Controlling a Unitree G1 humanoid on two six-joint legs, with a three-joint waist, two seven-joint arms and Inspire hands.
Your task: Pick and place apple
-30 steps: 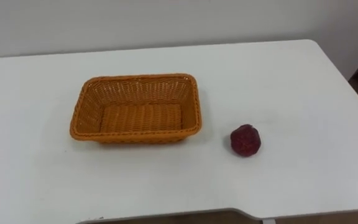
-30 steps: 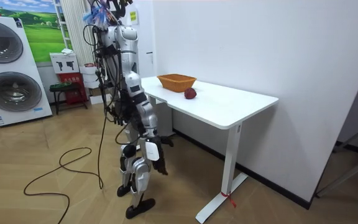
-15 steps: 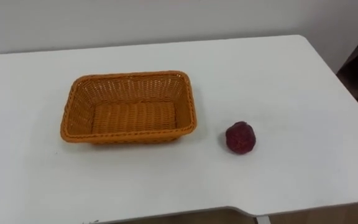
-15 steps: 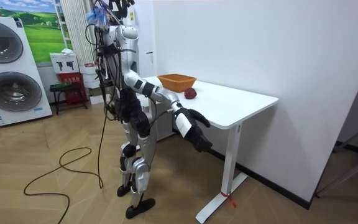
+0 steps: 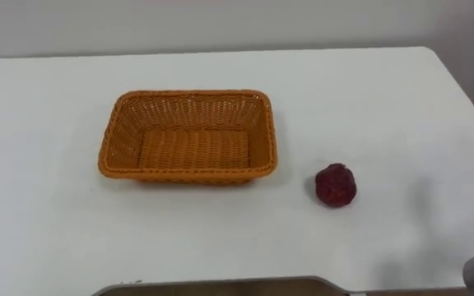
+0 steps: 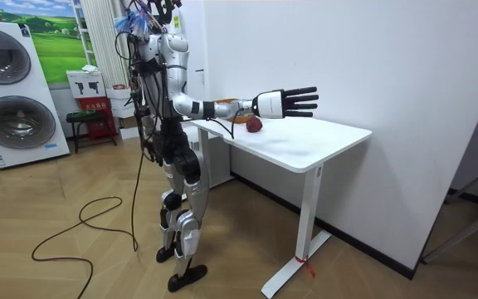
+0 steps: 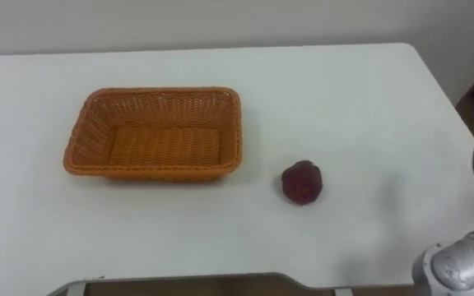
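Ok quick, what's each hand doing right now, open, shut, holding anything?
Right hand: open, fingers straight, holding nothing; the apple lies on the table.
Left hand: cannot be told.

Bright, even, diffuse indoor light, approx. from overhead. White table (image 5: 385, 99) v. bright, almost washed out. Soft thin shadows along near side of basket (image 5: 188, 174) & under apple (image 5: 335, 184); faint grey patch at near right. Far wall (image 5: 220, 25) dimmer. Room view well lit, darker under table.
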